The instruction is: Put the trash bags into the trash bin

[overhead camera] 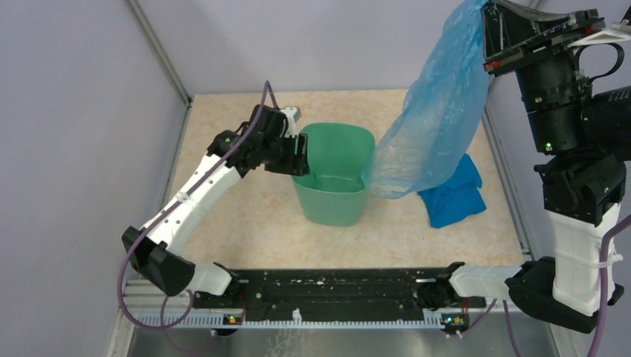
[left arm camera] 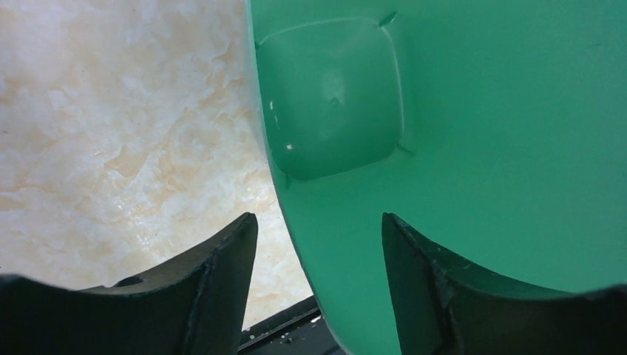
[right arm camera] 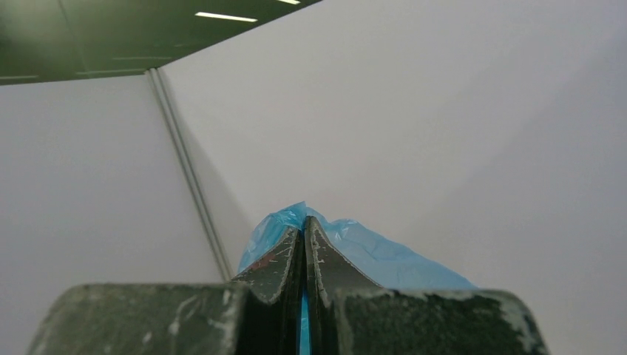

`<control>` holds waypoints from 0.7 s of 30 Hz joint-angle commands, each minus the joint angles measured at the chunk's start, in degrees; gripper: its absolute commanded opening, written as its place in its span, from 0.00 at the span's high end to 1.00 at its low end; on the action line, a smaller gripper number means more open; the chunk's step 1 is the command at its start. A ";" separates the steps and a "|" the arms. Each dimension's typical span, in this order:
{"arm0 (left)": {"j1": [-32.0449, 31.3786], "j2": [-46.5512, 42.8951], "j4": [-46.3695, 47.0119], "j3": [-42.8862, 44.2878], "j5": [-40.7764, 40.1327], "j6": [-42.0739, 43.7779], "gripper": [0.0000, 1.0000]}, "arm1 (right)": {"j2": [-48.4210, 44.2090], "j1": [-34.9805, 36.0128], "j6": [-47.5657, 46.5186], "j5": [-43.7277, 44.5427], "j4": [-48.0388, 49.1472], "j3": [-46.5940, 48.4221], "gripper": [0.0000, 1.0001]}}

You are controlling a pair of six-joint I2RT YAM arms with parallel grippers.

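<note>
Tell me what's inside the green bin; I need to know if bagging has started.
The trash bin shows only its bare green floor. The trash bag hangs outside, gripped by the right gripper; its lower edge hides the bin's right rim.

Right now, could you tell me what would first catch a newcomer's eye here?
The translucent light blue plastic bag hangs high at far right, pinched in the right tool. Its bottom dangles beside the smooth mint-green plastic bin mid-table, whose left wall sits between the left tool's fingers.

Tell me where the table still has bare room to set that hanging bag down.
Bare tabletop lies in front of the trash bin and beyond it toward the back wall. It is crowded to the bin's right: the trash bag hangs there from the right gripper, above a folded blue cloth. The left gripper straddles the bin's left wall.
</note>
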 commanded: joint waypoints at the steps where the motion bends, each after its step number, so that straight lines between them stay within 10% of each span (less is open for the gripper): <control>1: -0.31 -6.66 6.00 0.64 -1.97 -0.21 0.28 | 1.37 -0.15 4.14 -8.40 5.95 1.46 1.00; 21: -0.25 -26.98 32.43 -0.48 23.10 6.88 0.14 | 8.90 -0.18 14.84 -32.67 13.36 2.45 1.00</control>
